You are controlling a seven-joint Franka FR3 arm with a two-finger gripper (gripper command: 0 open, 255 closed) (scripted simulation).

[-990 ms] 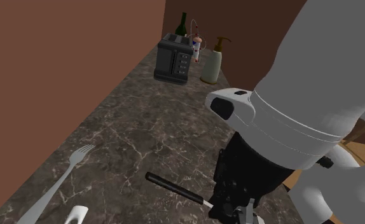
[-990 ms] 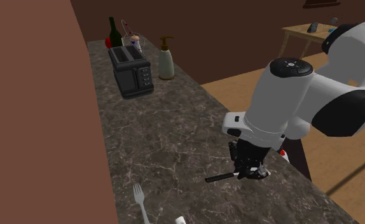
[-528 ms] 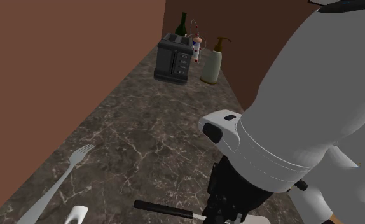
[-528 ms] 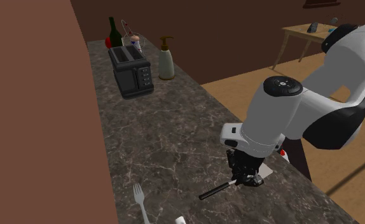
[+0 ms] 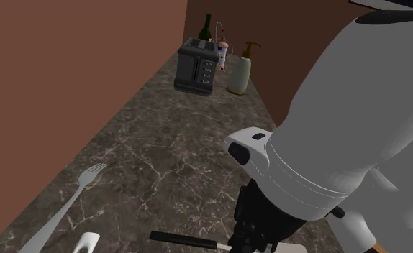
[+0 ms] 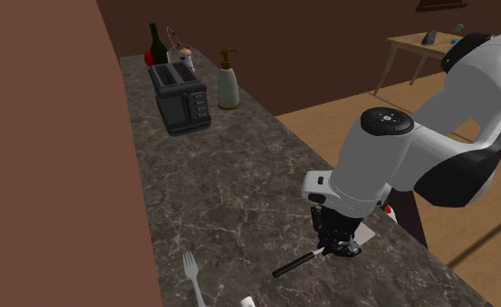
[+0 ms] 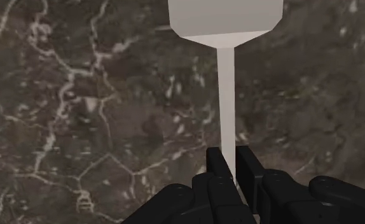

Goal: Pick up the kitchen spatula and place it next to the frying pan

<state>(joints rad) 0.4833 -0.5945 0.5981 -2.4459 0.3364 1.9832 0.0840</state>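
Brown wall [image 5: 90,65] runs down 1 side, and against it sits 1 long dark counter [image 5: 155,144], marbled with pale veins. Looming over the counter's near end is the white arm [image 6: 388,157], bent hard down, wrist pointing at the stone.

Way off at the far end stands a black toaster [image 5: 196,66], hard by the wall. Just beside it, on the side away from the wall, there's a cream soap bottle [image 5: 239,72] with a brown pump. Behind the toaster is a dark green wine bottle [image 5: 206,27]. All 3 are upright and well apart from the arm.

Nearer us, a grey fork [image 5: 72,201] lies flat close to the wall, tines toward the toaster.

Now the spatula [image 6: 297,263]: it's at the arm's end of the counter, near the open edge, well apart from the fork. Its black handle sticks out toward the wall side, dipping a touch, and the pale flat blade is on the other side of the hand.

And the gripper [image 7: 231,162], all black, comes straight down on it. The 2 fingers [image 7: 216,164] are clamped on the thin pale neck between handle and blade, 1 on either side, touching it. In the wrist view the blade stands out past the fingertips over the marble. Whether the spatula clears the stone, I can't tell.
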